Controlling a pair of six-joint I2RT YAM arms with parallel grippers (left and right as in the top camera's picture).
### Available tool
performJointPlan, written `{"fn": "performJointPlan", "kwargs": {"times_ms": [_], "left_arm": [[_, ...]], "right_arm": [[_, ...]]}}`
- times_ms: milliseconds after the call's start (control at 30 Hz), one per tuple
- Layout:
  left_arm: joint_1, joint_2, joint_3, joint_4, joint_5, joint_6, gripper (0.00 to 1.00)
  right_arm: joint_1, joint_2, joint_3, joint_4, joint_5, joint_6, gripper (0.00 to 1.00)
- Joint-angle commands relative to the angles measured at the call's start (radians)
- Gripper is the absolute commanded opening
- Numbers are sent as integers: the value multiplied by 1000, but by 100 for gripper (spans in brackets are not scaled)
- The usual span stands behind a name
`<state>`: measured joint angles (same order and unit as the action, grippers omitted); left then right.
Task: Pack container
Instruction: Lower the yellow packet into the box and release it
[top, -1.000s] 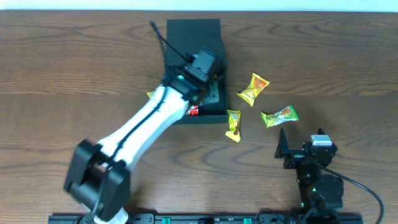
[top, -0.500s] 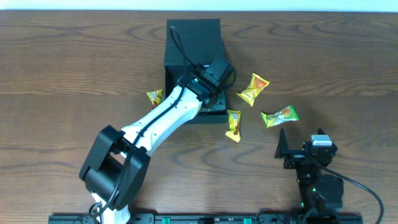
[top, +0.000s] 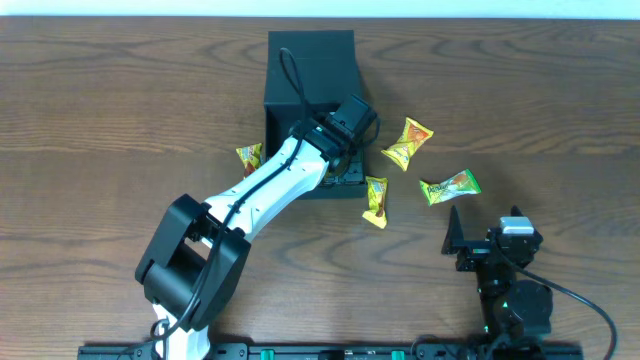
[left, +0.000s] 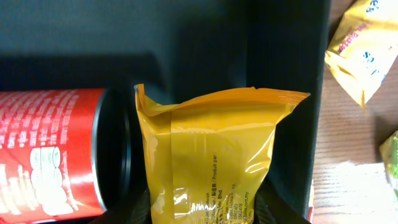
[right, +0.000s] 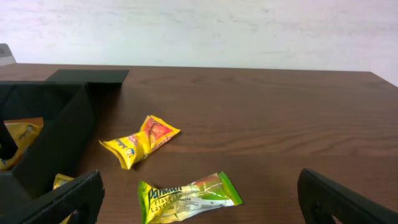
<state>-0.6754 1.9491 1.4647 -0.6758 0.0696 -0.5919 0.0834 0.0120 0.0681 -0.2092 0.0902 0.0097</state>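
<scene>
Left gripper (top: 352, 122) has moved down in last second, now over container (top: 310, 60) at upper centre, clamped on yellow packet (left: 211, 155) — drop probably next. Right gripper (top: 483, 228) lower right — wide open, empty.

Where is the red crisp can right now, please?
Left wrist view: the red can lies on its side inside the container, left of the yellow packet.

Table (top: 120, 110) is dark brown wood, grain clearly visible, with just a low satin sheen. The container (top: 310, 50) looks matt, smooth and rigid, and barely reflects anything. The yellow packet (left: 211, 155) is glossy plastic film, crinkled, with bright highlights. The green packet (right: 186, 196) has the same shiny film. The red crisp can (left: 50, 149) has a glossy printed wrap and a dull dark rim. The left arm (top: 265, 182) has a smooth white plastic shell.
</scene>
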Motion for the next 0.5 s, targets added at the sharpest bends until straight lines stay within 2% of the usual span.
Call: {"fn": "performJointPlan", "kwargs": {"times_ms": [0, 467], "left_arm": [[1, 13, 11, -1, 0, 113, 32], [1, 13, 11, -26, 3, 483, 35]], "right_arm": [[-6, -5, -3, 0, 10, -15, 99], [-6, -5, -3, 0, 10, -15, 99]]}}
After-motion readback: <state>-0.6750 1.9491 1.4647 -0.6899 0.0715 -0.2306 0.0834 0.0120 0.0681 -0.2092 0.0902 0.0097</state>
